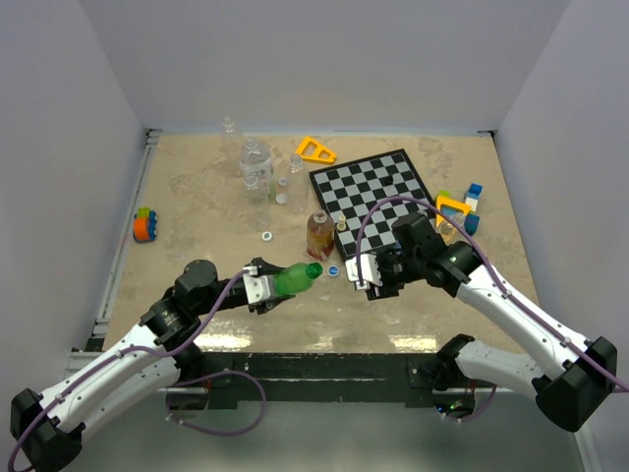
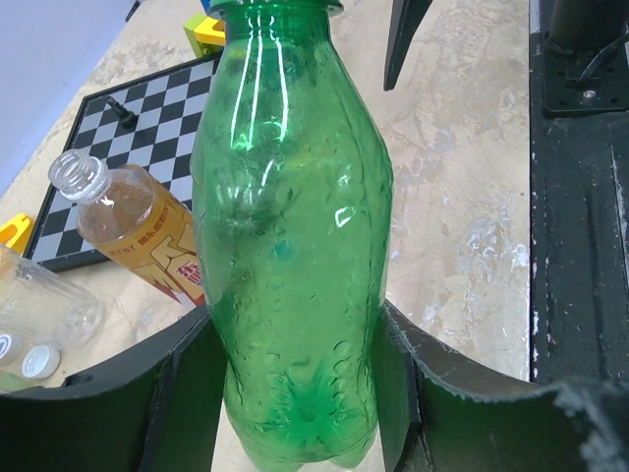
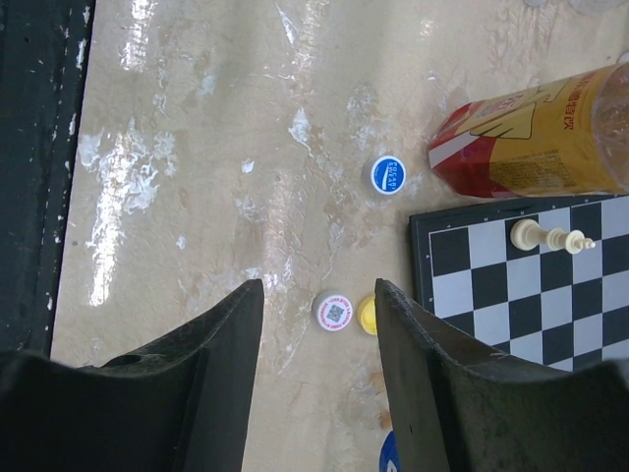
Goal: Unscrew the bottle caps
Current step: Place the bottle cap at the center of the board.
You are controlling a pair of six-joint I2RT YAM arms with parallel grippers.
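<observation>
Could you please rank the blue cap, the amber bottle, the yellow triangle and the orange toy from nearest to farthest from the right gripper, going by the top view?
1. blue cap, just to the left of the right gripper.
2. amber bottle, a little further back.
3. yellow triangle, near the back wall.
4. orange toy, far out on the left side.

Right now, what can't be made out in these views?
- green bottle mouth: cut off by left wrist view's top edge; too small in top view to tell if capped.
- yellow cap: partly hidden by the right gripper, right wrist view.
- blue object: cut by that view's bottom edge.
</observation>
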